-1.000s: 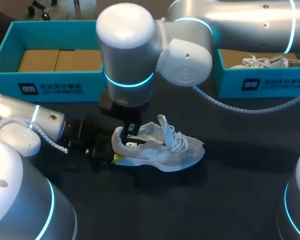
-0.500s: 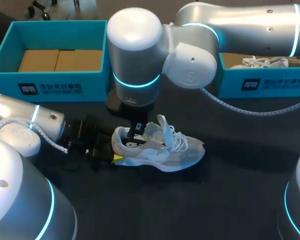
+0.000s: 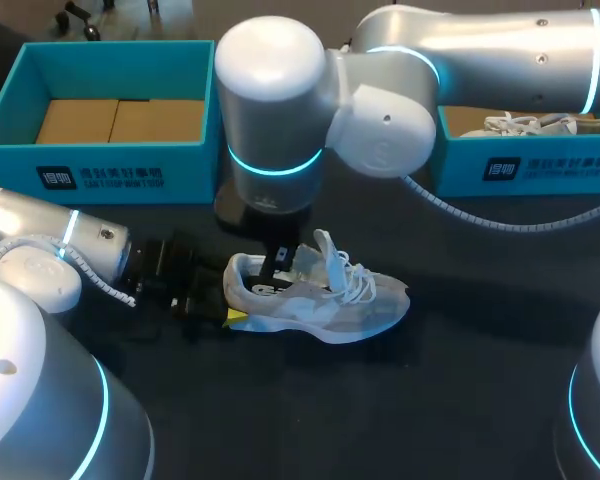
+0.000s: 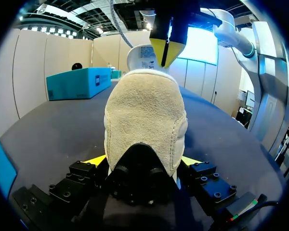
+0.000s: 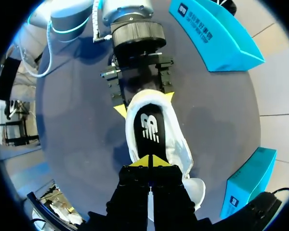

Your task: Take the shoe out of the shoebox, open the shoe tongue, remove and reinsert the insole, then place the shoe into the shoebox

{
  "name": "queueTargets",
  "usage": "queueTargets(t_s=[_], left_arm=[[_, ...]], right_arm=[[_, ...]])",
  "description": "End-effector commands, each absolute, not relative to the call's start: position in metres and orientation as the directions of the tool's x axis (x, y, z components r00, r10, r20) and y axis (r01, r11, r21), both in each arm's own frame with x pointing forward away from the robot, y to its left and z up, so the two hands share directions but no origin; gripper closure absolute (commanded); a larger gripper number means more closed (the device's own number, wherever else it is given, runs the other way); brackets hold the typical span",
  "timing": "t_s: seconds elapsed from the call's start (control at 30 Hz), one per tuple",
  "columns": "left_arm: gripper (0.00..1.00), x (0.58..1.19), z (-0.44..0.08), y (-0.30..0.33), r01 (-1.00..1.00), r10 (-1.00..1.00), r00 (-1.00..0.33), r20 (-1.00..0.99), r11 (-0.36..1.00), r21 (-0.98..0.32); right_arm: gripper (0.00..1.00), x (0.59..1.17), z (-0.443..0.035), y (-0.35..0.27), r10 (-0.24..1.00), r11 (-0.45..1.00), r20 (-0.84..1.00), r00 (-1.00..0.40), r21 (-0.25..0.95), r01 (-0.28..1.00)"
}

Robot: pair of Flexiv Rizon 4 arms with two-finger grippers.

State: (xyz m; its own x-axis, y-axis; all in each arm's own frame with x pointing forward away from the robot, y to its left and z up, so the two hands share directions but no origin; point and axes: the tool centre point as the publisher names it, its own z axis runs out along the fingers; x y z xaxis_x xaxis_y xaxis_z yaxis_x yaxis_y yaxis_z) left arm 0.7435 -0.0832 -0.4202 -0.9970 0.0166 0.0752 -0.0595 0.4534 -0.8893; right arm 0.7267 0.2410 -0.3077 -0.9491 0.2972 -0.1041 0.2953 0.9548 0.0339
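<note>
**Task status: shoe out of box, insole step in hand**

1. A teal shoebox [image 3: 18,140] stands at the far left corner of the worktop [image 3: 460,400]. It holds brown cardboard and no shoe.
2. The left gripper [image 4: 144,161] lies low on the worktop, left of centre. Its yellow tips are clamped on the heel of the shoe [image 3: 320,300], one on each side.
3. The shoe rests on its sole near the middle of the worktop, with the toe pointing to the right edge. Its tongue [image 3: 327,248] stands raised and the laces are loose.
4. The dark insole [image 5: 148,130] lies flat inside the shoe.
5. The right gripper [image 5: 149,161] points down into the shoe opening, over the insole. Its tips are together, and nothing shows between them.
6. A second shoebox [image 3: 520,165] stands at the far right edge and holds another shoe [image 3: 530,123].

Judgement: removal from the box and opening of the tongue appear complete. The pictures do not show whether the insole is awaiting removal or already reinserted. Returning the shoe to a shoebox remains.
</note>
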Motion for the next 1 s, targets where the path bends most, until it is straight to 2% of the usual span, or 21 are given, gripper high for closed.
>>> queueTargets(t_s=[0.03,1.0], left_arm=[[1.0,0.744,-0.42,-0.082,-0.059,0.018,-0.997,0.076,0.455,-0.888],[1.0,0.744,-0.42,-0.082,-0.059,0.018,-0.997,0.076,0.455,-0.888]], right_arm=[[1.0,0.733,-0.31,0.24,0.293,0.956,-0.093,-0.952,0.026,0.292],[1.0,0.743,-0.366,0.238,0.231,0.972,0.021,-0.973,0.043,0.232]])
